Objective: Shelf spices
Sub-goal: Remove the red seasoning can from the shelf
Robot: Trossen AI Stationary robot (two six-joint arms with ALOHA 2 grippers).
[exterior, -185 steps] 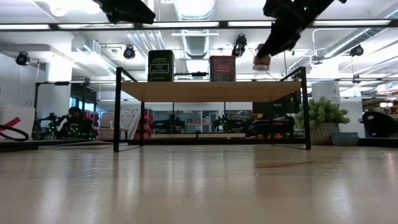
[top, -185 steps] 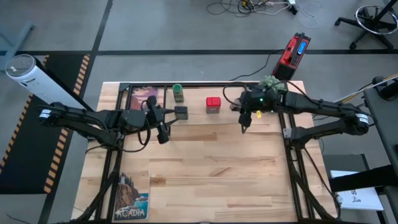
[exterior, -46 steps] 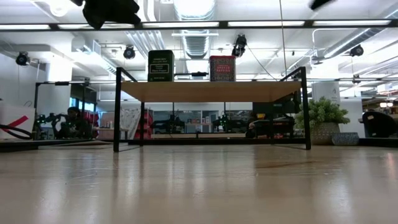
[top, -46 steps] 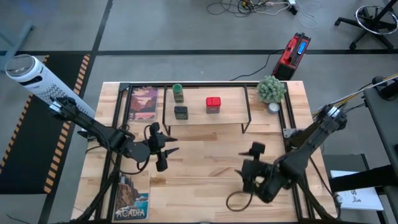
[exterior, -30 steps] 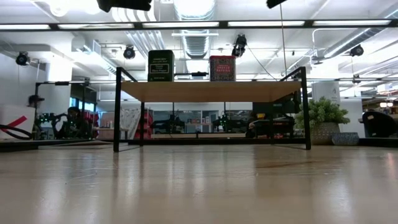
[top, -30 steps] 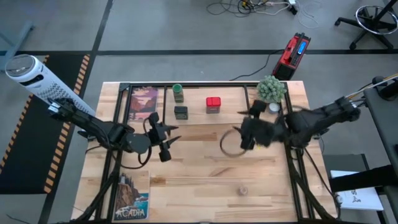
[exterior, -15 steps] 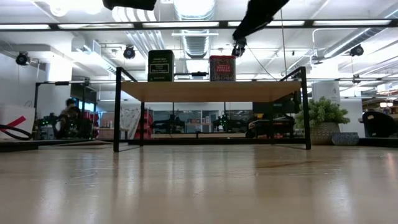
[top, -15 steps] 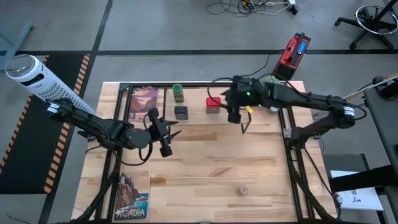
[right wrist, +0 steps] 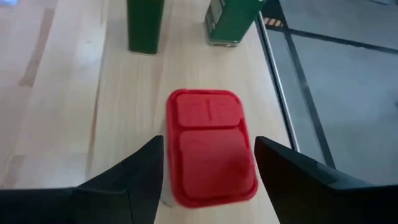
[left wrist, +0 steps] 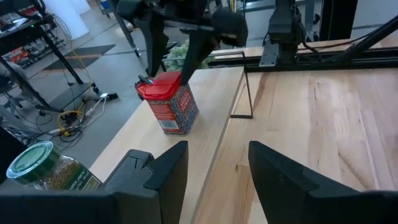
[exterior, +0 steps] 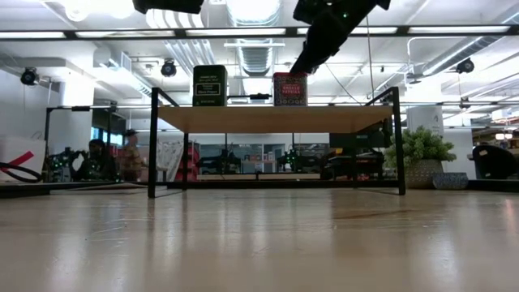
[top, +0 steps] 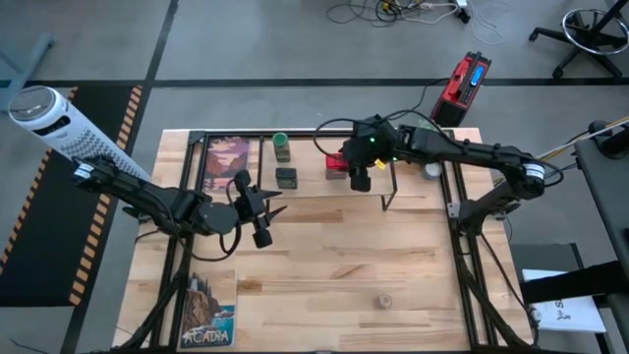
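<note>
A low wooden shelf (top: 314,182) is standing on a large wooden table (top: 324,256), carrying a green-capped jar (top: 281,147), squat dark jar (top: 286,178) and red square tin (top: 336,165), while a tiny tan jar (top: 383,301) is lying on the tabletop.

Both arms are dark, built of slim black links with bulkier joints, and thin black cables loop off them just behind the fingers. A small green light glows on the right arm's wrist (top: 374,149), just behind the right gripper (top: 360,181). The left gripper (left wrist: 212,177) has two broad, flat, matte black fingers (left wrist: 163,174) with angled inner faces.
</note>
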